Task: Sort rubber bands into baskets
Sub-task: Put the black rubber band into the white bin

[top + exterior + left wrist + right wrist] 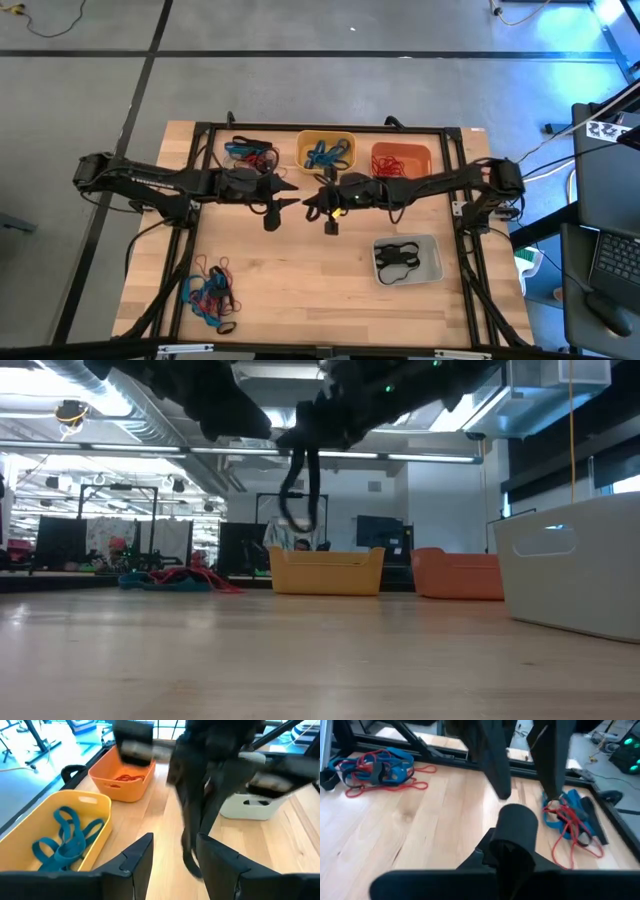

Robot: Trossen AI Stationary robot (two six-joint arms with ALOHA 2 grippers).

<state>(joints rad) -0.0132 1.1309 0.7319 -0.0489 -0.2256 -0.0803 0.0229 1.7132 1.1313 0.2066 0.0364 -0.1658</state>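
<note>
My right gripper is over the table's middle, shut on a black rubber band that hangs below it. My left gripper faces it from the left. Its fingers are open and empty, and they stand just short of the hanging band without touching it. The yellow basket holds blue bands, the orange basket holds red ones, and the pale grey basket holds black ones. Mixed bands lie in a pile at the far left and another at the near left. My right gripper holds the black band by its upper part, which is bunched over the fingers and hides their tips. The fingers lie about level and point toward the table's left. The band hangs slack below them, its lower end clear of the table.
The yellow and orange baskets stand side by side at the far edge just behind the grippers. The grey basket is at the near right. Bare wood lies between the near-left pile and the grey basket. A dark frame runs round the table.
</note>
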